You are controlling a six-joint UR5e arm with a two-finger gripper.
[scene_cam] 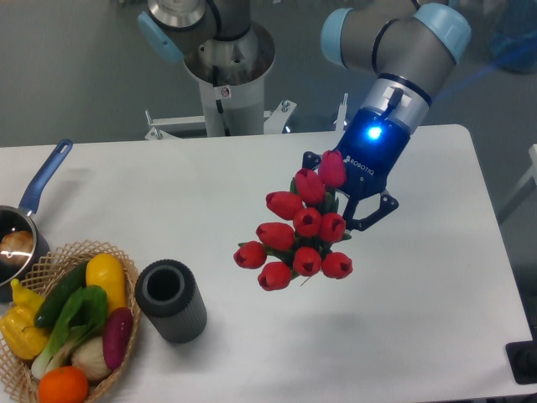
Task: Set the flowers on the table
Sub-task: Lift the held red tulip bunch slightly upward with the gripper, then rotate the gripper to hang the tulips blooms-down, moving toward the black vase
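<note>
We hold red tulip bunch (300, 238) in gripper (346, 206), clamped on stems; buds point near-left, long axis tilted, bare bench (419, 294) well below.

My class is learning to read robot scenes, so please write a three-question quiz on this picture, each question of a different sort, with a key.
1. True or false: the claw is holding the bunch of red tulips.
2. Which thing stands nearest the wicker basket? A) the grey cylinder B) the tulips C) the robot's base
3. Fill in: the saucepan at the left edge of the white table has a ____ handle.

Key
1. True; the stems are hidden behind the buds.
2. A.
3. Blue.
</note>
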